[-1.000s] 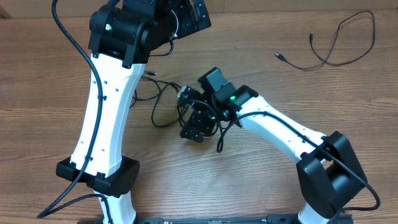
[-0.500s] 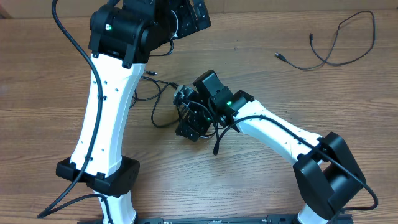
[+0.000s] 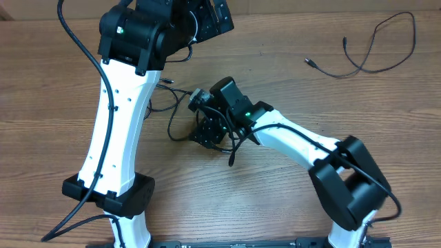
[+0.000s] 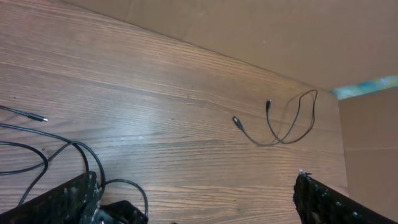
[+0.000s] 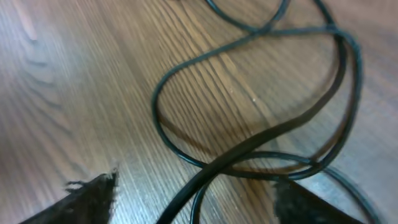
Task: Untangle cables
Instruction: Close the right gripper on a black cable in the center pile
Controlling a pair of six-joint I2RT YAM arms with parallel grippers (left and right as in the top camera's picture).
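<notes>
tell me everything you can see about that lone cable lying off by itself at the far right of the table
The lone cable is a thin black flexible cord, rubbery in look, with a small plug at each end. It lies flat and slack on the wooden table, far out on the robot's right, well apart from the tangled bunch. It sweeps into one wide open loop and crosses itself once. Both ends lie toward the table's middle, near each other but not touching. No knot shows. Only the table touches it.

Two arms [image 3: 117, 124] [image 3: 296, 138], one loose cable [image 3: 360, 69], one tangled bunch [image 3: 172, 125]
</notes>
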